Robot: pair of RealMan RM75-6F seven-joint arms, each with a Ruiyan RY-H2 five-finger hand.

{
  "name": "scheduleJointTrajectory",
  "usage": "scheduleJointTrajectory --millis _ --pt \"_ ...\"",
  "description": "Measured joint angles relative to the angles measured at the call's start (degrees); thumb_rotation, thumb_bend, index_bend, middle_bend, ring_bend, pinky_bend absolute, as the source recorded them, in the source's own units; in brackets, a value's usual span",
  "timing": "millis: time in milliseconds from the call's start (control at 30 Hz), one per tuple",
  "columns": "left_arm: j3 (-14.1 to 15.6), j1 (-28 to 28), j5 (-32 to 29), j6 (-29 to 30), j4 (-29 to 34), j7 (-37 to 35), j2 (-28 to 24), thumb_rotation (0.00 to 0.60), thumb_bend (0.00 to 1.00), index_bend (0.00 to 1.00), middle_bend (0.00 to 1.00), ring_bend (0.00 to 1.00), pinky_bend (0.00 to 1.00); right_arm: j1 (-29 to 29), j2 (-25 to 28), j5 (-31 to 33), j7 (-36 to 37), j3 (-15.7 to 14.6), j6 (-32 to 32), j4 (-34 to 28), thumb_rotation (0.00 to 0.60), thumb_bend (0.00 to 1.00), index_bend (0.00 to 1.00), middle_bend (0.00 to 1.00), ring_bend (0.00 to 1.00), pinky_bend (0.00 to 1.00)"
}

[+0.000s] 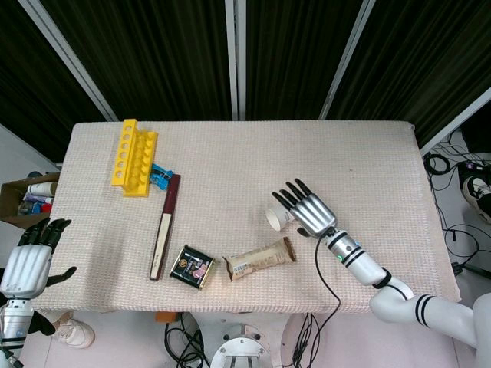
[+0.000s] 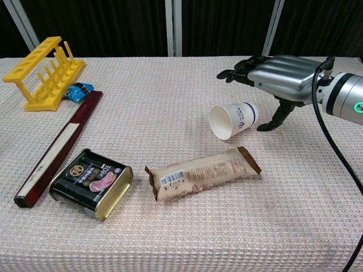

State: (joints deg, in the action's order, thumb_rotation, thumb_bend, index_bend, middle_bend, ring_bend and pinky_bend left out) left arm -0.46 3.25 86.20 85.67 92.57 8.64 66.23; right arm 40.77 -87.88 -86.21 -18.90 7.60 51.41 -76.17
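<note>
A white paper cup (image 1: 278, 217) (image 2: 233, 119) lies on its side on the cloth-covered table (image 1: 230, 153), its mouth turned toward the front left. My right hand (image 1: 305, 206) (image 2: 278, 76) hovers just above and to the right of the cup, palm down, fingers spread and holding nothing. The thumb (image 2: 276, 118) reaches down beside the cup's base. My left hand (image 1: 31, 257) stays off the table's left front corner, fingers apart and empty; the chest view does not show it.
A brown snack bar wrapper (image 1: 259, 258) (image 2: 201, 171) lies in front of the cup. A dark tin (image 1: 192, 266) (image 2: 91, 182) and a long dark red box (image 1: 165, 225) (image 2: 57, 144) lie further left. A yellow rack (image 1: 133, 156) (image 2: 43, 71) with a blue packet (image 1: 160, 176) stands back left.
</note>
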Motion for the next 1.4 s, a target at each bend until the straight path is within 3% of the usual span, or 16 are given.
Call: scheduleJointTrajectory --millis 500,633,767,900,1100,1300,1400 --pt "-0.1 -0.7 -0.2 0.9 0.8 0.1 -0.7 0.6 0.02 0.15 0.16 0.09 0.17 4.2 -6.4 1.9 -5.5 -0.8 -3.6 7.2 0.6 0.08 0.02 0.19 0.0 0.06" --pt "-0.1 -0.9 -0.6 0.8 0.4 -0.6 -0.5 0.6 0.02 0.16 0.16 0.09 0.17 5.4 -9.9 2.4 -5.6 -0.4 -3.8 10.3 0.6 0.18 0.18 0.27 0.01 0.08" --pt "0.1 -1.3 -0.9 0.9 -0.5 -1.6 -0.2 0.6 0.02 0.16 0.16 0.09 0.17 5.8 -11.6 1.6 -1.6 -0.3 -2.2 12.2 0.6 0.27 0.35 0.33 0.09 0.12" --pt "0.1 -1.9 -1.3 1.4 -1.6 -2.8 0.2 0.6 0.02 0.17 0.16 0.09 0.17 5.4 -12.4 0.6 7.3 -0.2 0.5 14.0 0.6 0.29 0.4 0.34 0.11 0.13" --pt "-0.1 -1.8 -2.0 0.3 -2.5 -3.7 1.0 0.6 0.02 0.17 0.16 0.09 0.17 3.6 -14.6 -0.4 28.5 0.3 6.9 19.4 0.6 0.29 0.42 0.36 0.14 0.16" --pt "-0.4 -1.0 -1.9 -0.5 -2.8 -3.4 1.6 0.6 0.02 0.17 0.15 0.09 0.17 2.0 -19.0 -0.7 52.3 1.1 12.5 29.4 0.6 0.29 0.42 0.33 0.14 0.16" --pt "-0.5 -0.8 -2.0 -0.8 -2.8 -3.2 1.8 0.6 0.02 0.17 0.15 0.09 0.17 1.6 -22.4 -0.6 62.5 1.4 14.1 36.3 0.6 0.29 0.36 0.29 0.13 0.16"
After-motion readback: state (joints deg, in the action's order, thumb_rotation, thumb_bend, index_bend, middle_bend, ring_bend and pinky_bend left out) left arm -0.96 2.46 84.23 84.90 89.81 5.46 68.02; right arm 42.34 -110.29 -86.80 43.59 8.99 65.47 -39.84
